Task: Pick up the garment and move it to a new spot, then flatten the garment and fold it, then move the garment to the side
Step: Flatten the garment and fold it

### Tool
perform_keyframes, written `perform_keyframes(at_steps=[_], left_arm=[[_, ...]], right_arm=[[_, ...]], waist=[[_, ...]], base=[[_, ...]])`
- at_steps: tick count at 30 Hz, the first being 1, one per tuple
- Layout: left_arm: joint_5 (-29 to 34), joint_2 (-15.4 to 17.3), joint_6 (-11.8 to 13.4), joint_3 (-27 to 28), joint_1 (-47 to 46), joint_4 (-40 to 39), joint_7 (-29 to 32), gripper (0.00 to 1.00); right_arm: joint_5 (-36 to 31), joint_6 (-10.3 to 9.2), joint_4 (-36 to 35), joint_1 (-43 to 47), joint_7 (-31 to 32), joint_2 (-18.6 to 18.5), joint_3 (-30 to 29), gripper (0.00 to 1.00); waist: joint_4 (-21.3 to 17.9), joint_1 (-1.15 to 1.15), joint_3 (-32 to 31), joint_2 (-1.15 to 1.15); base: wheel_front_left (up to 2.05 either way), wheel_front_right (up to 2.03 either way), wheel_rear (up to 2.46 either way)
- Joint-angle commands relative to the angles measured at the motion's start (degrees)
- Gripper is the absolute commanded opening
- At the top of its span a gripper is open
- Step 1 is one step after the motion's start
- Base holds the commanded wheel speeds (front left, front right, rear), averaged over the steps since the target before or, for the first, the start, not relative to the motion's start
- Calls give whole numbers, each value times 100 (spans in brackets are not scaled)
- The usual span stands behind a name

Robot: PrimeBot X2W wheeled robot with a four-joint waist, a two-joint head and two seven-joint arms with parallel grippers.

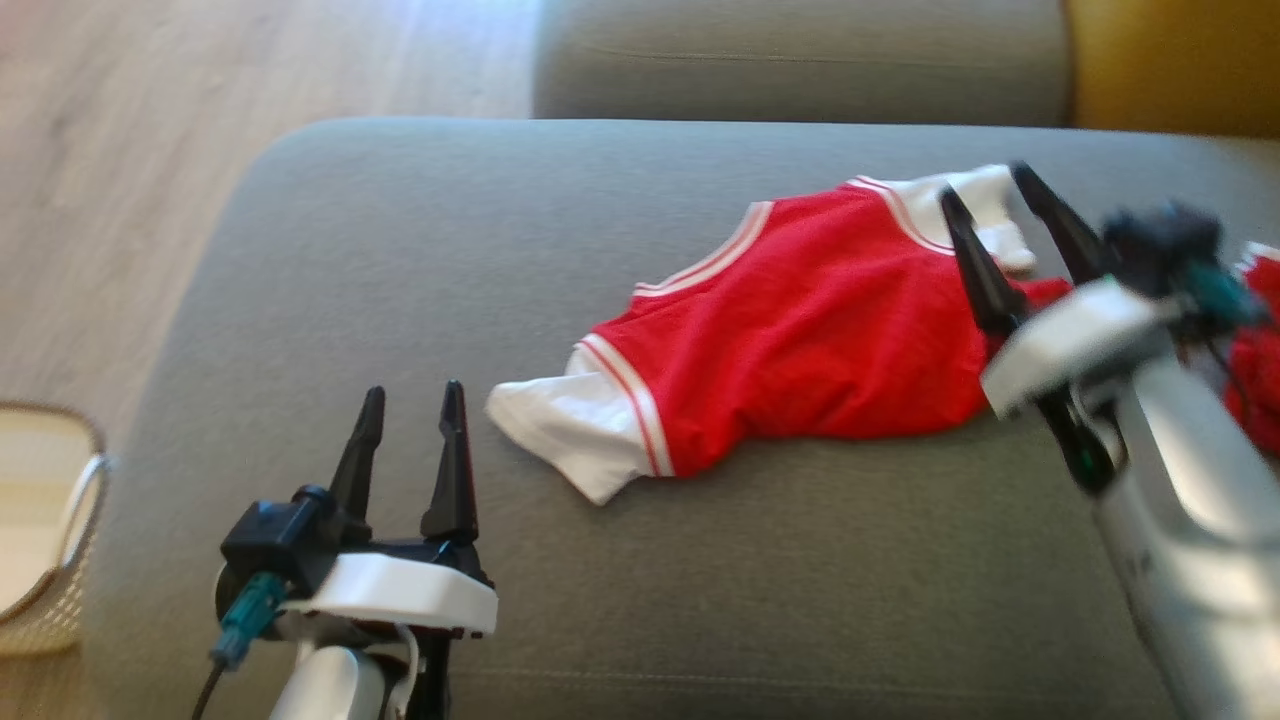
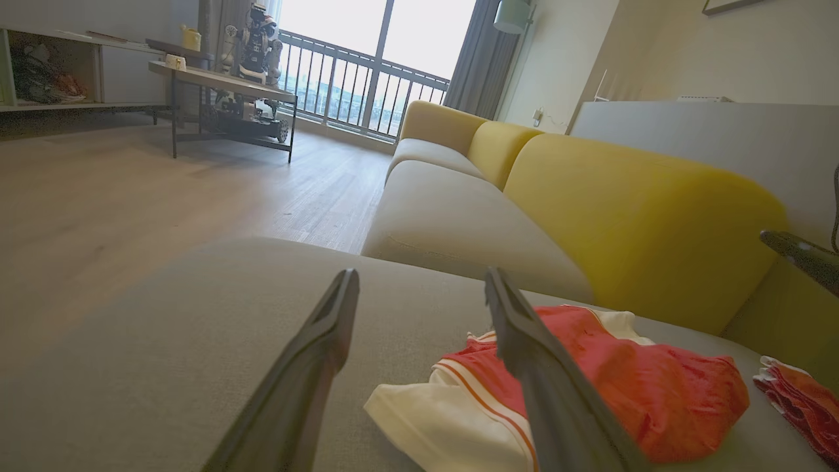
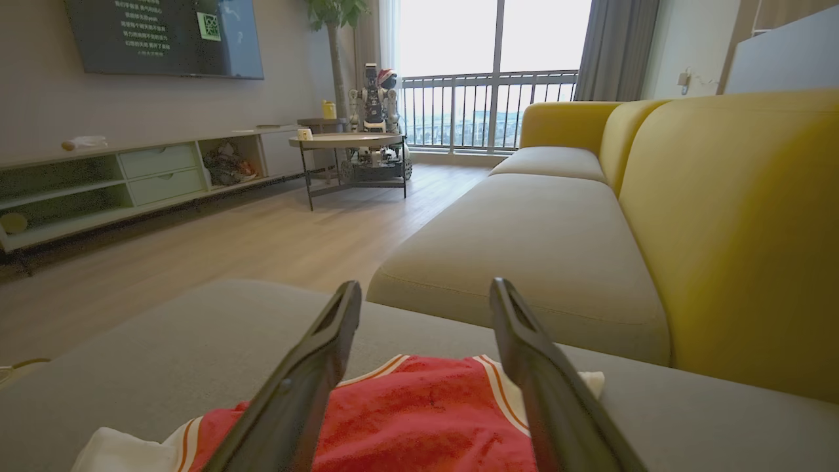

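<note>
Garment (image 1: 800, 340) lies aslant between our arms; left gripper (image 1: 414, 390) spread and empty just beside its near end; right gripper (image 1: 984, 182), fingers parted, empty, over the far end

Head view: soft daylight is coming in from the upper left, washing the floor (image 1: 120, 150) pale there. The right gripper (image 1: 985, 183) is smearing with blur at the right edge — the left gripper (image 1: 414, 390) is reading sharp. The garment (image 1: 800, 330) is casting a thin shadow along its lower hem.

Wrist views: the window (image 2: 341, 26) at top centre is blowing out to white and backlighting the room. The near fingers (image 2: 314, 367) are going soft at the bottom edge — straight lines are bowing toward the corners.
</note>
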Motion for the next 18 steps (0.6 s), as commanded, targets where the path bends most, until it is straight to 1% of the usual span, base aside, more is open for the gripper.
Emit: perform_keyframes(at_steps=[1, 3, 5, 9, 13, 18], left_arm=[[78, 3, -9, 219, -135, -197, -30, 100], [94, 3, -11, 276, -118, -174, -30, 100], [101, 3, -17, 318, -93, -153, -30, 100], [105, 3, -18, 340, -41, -107, -30, 100], [118, 3, -22, 294, -38, -56, -30, 100], [134, 3, -51, 213, -127, -23, -30, 100]], right_arm=[[-42, -2, -264, 121, -62, -4, -12, 100], [-145, -2, -699, 539, -66, 13, -359, 100], [-281, -2, -1117, 968, -68, 105, -740, 100], [-486, -2, -1667, 1739, -69, 475, -1343, 100], [-684, -2, -1979, 2134, 7, 729, -1594, 100], [-746, -2, -2204, 2134, 202, 838, -1754, 100]], waist=[[-201, 0, 14, 0], [-332, 0, 39, 0], [-433, 0, 50, 0], [-552, 0, 79, 0], [-595, 0, 127, 0], [-536, 0, 230, 0]], base=[[0, 0, 0], [0, 0, 0], [0, 0, 0], [0, 0, 0], [0, 0, 0], [0, 0, 0]])
